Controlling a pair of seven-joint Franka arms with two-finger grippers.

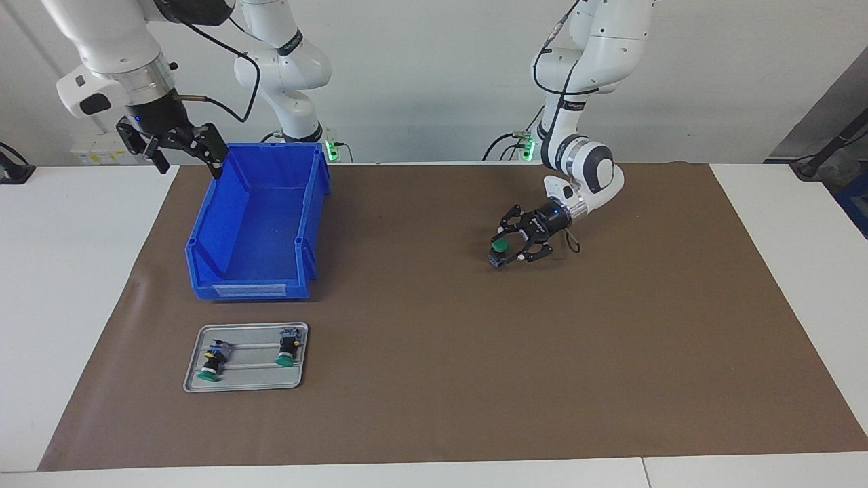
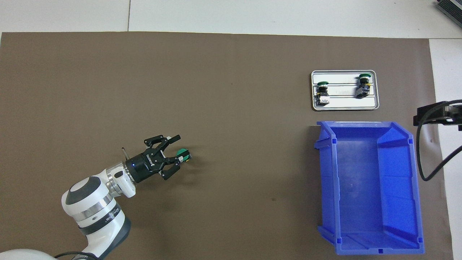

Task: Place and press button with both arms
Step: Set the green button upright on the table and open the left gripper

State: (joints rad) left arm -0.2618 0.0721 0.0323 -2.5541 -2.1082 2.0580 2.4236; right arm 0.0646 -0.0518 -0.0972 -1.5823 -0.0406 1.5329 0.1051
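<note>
Your blue bin [image 1: 254, 224] holds nothing; it sits at the right arm's end of the brown mat [image 1: 475, 379] that covers the white surface [image 1: 61, 271]. Just beside the bin, farther from the robots, the metal tray [image 1: 245, 383] carries two buttons lying on their sides, one [image 1: 211, 362] and another [image 1: 288, 349], apart from each other. You have three green-capped buttons in all. The third button [image 1: 500, 249] is on the mat toward the left arm's end, well apart from bin and tray. Left arm is bent low, forearm slanting down; the left pincer [image 1: 510, 247] sits low over the mat, fingers spread around the button, and you cannot tell whether they touch it. Right arm waits raised, with the right pincer [image 1: 178, 146] spread high up near the bin's tray-side end, pinching nothing.
</note>
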